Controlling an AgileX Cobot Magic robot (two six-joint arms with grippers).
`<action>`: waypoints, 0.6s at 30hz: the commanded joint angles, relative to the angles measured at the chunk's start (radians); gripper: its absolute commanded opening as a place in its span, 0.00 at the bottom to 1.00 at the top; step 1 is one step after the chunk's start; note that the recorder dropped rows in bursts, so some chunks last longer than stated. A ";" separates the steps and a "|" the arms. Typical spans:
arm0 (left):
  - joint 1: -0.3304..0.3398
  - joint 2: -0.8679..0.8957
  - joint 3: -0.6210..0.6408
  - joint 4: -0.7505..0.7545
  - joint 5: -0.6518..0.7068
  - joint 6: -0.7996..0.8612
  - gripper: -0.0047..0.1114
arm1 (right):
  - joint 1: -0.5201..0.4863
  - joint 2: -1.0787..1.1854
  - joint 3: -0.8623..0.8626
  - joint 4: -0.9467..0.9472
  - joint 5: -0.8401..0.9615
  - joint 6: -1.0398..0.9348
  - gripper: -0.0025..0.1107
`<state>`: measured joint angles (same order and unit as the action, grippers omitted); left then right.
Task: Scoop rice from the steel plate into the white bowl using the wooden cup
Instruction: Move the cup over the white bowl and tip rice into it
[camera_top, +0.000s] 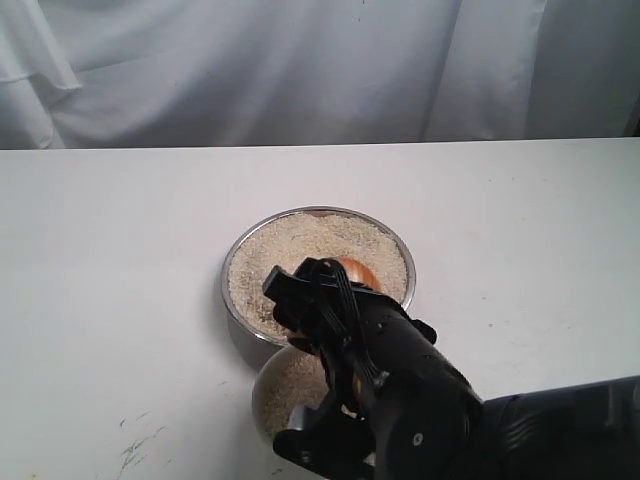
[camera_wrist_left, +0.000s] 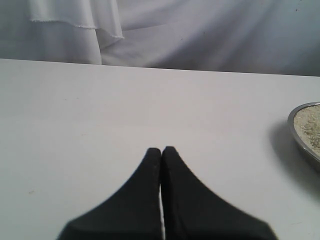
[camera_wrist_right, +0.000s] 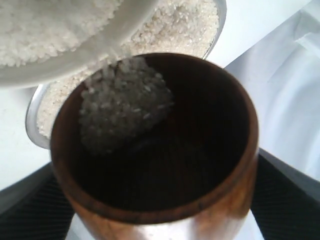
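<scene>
glossy wooden cup (camera_wrist_right: 150, 225), shiny steel plate (camera_top: 318, 210)

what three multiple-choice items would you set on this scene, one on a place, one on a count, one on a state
1 The cup is over
A the plate
B the bowl
C neither

2 How many vessels hold rice?
A one
B two
C three

3 The left tool is
A shut
B wide open
C gripping a spoon

1 B: it tips its rice into the bowl.
2 C: plate, bowl and cup all show grains.
3 A: its jaws meet with nothing between.
</scene>
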<state>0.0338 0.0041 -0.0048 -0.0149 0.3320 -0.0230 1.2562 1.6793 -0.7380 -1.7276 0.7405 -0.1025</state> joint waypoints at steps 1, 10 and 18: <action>0.002 -0.004 0.005 0.001 -0.013 -0.001 0.04 | 0.030 -0.015 0.002 -0.017 0.060 -0.027 0.02; 0.002 -0.004 0.005 0.001 -0.013 -0.001 0.04 | 0.040 -0.015 0.001 -0.017 0.108 -0.065 0.02; 0.002 -0.004 0.005 0.001 -0.013 -0.001 0.04 | 0.076 -0.028 -0.006 -0.017 0.150 -0.080 0.02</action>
<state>0.0338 0.0041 -0.0048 -0.0149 0.3320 -0.0230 1.3202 1.6664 -0.7380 -1.7276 0.8552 -0.1625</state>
